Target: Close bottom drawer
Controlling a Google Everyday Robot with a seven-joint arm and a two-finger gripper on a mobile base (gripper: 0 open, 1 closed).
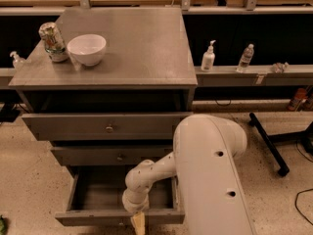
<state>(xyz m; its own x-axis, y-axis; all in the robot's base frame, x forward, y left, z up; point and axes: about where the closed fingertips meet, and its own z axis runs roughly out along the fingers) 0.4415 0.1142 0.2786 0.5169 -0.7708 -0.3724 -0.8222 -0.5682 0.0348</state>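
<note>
The bottom drawer (pixel 88 217) of the grey cabinet stands pulled out, an open grey box that looks empty, with its flat front panel near the lower edge of the camera view. Above it are the middle drawer front (pixel 88 155) and the wide top drawer front (pixel 68 126), each with a brass knob. My white arm (pixel 205 175) reaches down from the right. My gripper (pixel 138 223) with tan fingertips sits at the drawer's front panel, right of its middle, and is partly cut off by the frame's bottom.
On the cabinet top (pixel 146 48) stand a white bowl (pixel 86 49) and a tall container (pixel 52 41). A shelf on the right holds a pump bottle (pixel 208 58) and a water bottle (pixel 245 58). A black stand's leg (pixel 266 143) lies on the floor to the right.
</note>
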